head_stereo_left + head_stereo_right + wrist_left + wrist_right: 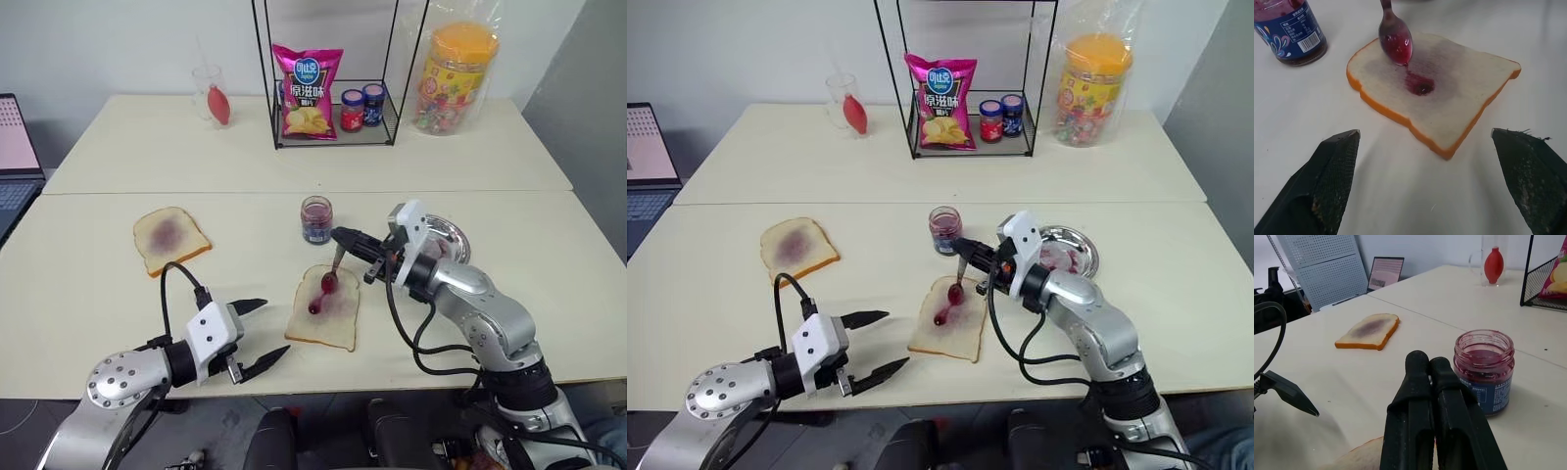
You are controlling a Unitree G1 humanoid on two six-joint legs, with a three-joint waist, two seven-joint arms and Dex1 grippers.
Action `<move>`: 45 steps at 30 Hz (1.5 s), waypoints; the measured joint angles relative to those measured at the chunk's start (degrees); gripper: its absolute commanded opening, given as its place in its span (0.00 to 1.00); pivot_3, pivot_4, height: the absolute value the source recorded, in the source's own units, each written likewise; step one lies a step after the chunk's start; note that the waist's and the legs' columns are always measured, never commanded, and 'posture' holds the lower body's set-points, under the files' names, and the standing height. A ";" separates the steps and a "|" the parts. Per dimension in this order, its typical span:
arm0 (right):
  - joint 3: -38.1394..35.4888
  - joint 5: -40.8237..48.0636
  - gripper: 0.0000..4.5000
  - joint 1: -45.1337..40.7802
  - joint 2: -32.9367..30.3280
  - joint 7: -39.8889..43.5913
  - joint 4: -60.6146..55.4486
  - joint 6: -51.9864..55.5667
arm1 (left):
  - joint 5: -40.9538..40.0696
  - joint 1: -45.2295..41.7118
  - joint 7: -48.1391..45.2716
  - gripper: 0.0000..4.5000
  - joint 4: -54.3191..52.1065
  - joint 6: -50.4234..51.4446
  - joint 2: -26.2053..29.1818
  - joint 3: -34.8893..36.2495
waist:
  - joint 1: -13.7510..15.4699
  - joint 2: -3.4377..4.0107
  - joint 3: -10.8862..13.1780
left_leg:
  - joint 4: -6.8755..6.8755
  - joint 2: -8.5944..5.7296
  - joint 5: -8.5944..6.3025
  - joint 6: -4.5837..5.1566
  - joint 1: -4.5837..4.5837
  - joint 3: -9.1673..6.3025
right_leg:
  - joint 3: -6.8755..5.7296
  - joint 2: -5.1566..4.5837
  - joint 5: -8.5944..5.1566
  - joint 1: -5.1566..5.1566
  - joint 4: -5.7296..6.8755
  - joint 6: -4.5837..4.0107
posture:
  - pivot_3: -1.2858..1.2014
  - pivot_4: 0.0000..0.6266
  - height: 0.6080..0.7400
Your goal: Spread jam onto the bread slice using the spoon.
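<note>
The pale bread slice (338, 318) lies on the table's near middle, with a purple smear and a wet blob of jam (1422, 87) on it. My right gripper (338, 235) is shut on the handle of the small silver spoon (329, 282). The spoon hangs bowl-down just over the slice's far part, jam dripping from its bowl (1397, 44). Just behind the slice stands the open jam jar (315, 219). My left gripper (278, 325) hovers low beside the slice's left edge, open and holding nothing, its fingers (1332, 166) pointing toward the bread.
A second slice (169, 238) with a brown crust lies at the left. A round steel dish (453, 238) sits behind my right wrist. At the back stand a wire rack (333, 137) with a chip bag and two small jars, a candy tub (456, 78) and a glass (211, 93).
</note>
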 measured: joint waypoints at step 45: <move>-21.01 20.10 0.01 -3.72 9.96 -12.56 15.65 19.54 | 0.46 -0.76 1.43 1.00 0.27 -0.19 -1.65 -0.43 | -0.07 -0.01 -0.03 | 0.04 -0.01 0.02 0.03 0.15 -0.03 | 0.01 0.02 0.05 0.22 0.01 0.02 | 0.52 0.24 1.00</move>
